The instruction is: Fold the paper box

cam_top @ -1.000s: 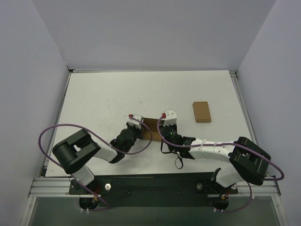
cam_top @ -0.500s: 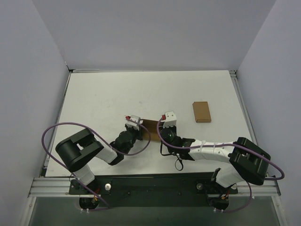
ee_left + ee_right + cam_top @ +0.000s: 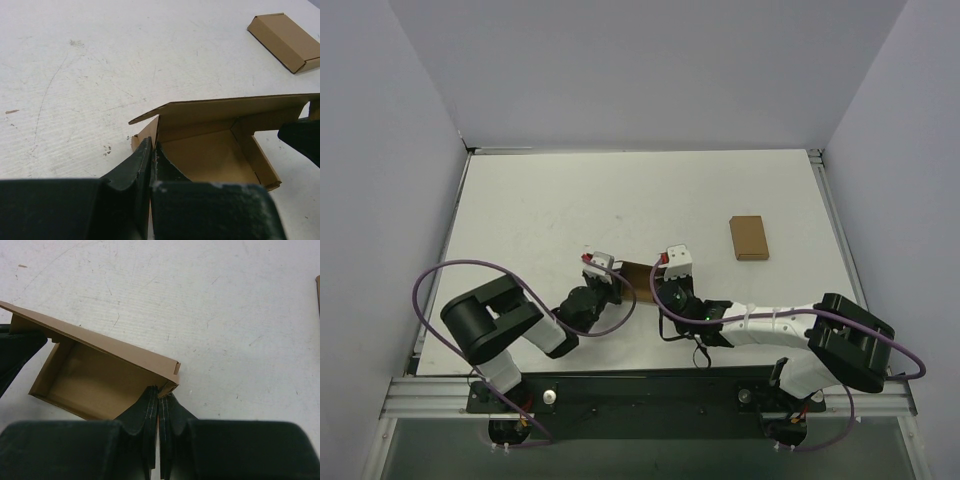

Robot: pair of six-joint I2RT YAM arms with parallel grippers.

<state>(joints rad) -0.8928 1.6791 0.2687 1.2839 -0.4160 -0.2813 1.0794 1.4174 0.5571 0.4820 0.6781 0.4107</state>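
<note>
The left tool (image 3: 151, 150) has its two black fingers pressed together on the left end wall of the thin brown kraft paper box (image 3: 215, 150), with nothing but card between them. Over the last second it has drawn a little toward the near edge of the white worktop (image 3: 540, 210). The paper box has come with it and now sits just in front of the arms, near the worktop's middle. The tray is formed and the long lid flap slants half open above it. I cannot tell from above whether the base is off the surface. The right tool (image 3: 159, 395), which has drawn back likewise, is pinched tight on the box's right front corner. The walls look set, so closing the lid probably remains. Well to the right lies a flat plain brown cardboard rectangle (image 3: 748, 237).
</note>
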